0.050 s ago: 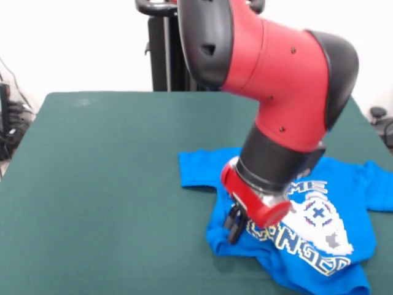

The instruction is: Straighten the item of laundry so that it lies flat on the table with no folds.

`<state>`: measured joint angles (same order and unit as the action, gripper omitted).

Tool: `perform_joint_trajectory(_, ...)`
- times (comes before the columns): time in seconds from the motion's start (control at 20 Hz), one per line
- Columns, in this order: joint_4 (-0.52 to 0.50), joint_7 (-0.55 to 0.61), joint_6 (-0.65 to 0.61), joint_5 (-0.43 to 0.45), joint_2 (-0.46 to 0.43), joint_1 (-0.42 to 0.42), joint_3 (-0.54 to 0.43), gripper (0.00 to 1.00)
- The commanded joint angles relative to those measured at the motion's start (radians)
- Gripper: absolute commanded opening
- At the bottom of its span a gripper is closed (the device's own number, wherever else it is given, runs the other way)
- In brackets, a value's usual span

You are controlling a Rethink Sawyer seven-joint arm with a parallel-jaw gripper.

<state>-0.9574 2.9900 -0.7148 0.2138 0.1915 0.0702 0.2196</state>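
Note:
The item of laundry [307, 239] is a bright blue T-shirt with a white-grey print and white lettering. It lies on the right half of the green table [104, 184], print side up. Both sleeves are spread out, one toward the table's middle and one at the right edge of the front view. Its near hem is bunched and folded over. My gripper [234, 226] hangs from the red and black arm and is down at the shirt's left side edge, touching or almost touching the cloth. The wrist hides part of it.
The arm's big red and black links [270, 67] hang over the table's right half and hide part of the shirt's collar area. Cables and dark equipment [9, 123] sit beyond the table's left edge.

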Motion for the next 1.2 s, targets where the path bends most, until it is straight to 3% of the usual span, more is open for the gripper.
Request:
perform_joint_trajectory(0.05,-0.206,0.010,-0.013,0.013,0.127,0.026,0.013,0.00)
perform_joint_trajectory(0.3,-0.277,-0.041,0.048,-0.003,0.211,-0.011,-0.037,0.00)
perform_joint_trajectory(0.65,-0.228,0.067,0.179,0.062,0.105,0.015,0.042,0.00)
perform_joint_trajectory(1.0,-0.124,0.284,0.293,0.064,-0.057,0.102,0.253,0.00)
perform_joint_trajectory(1.1,-0.093,0.402,0.372,0.032,-0.138,0.134,0.356,0.00)
perform_joint_trajectory(1.2,-0.077,0.435,0.425,-0.010,-0.191,0.143,0.414,0.00)
